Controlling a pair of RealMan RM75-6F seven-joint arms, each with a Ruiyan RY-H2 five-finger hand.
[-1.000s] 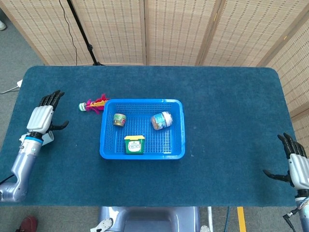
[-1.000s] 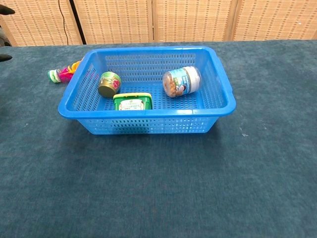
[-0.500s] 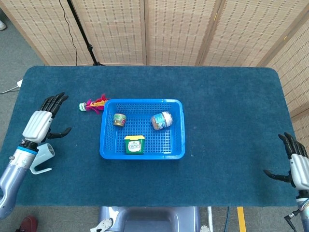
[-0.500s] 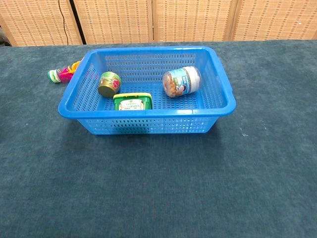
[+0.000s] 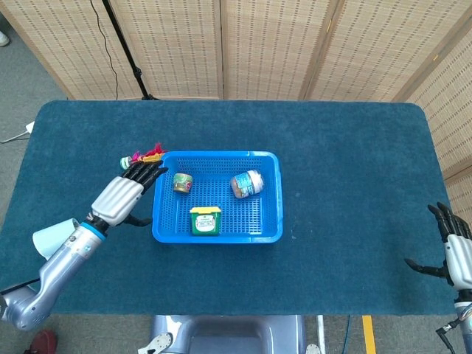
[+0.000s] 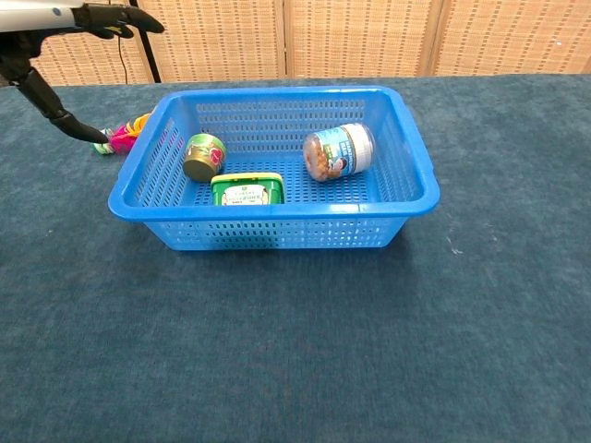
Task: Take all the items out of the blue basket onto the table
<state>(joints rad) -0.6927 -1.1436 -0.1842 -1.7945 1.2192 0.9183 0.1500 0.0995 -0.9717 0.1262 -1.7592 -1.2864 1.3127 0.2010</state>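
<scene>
The blue basket (image 5: 271,199) (image 6: 416,185) sits mid-table. Inside it lie a small green-lidded tin (image 5: 182,183) (image 6: 203,156) at the left, a clear jar of nuts (image 5: 247,184) (image 6: 339,151) on its side at the right, and a green tub (image 5: 206,220) (image 6: 247,189) at the front wall. My left hand (image 5: 125,192) (image 6: 103,18) hovers open, fingers spread, just left of the basket's left rim and above table height. My right hand (image 5: 451,251) hovers open at the table's far right edge, far from the basket.
A pink and yellow toy with a green end (image 5: 144,157) (image 6: 120,137) lies on the blue cloth table (image 5: 346,162) just outside the basket's back left corner, partly under my left fingers. Woven screens stand behind the table.
My left arm has swung in from the table's left edge toward the basket, now reaching its left rim and entering the chest view. The right hand has hardly moved.
</scene>
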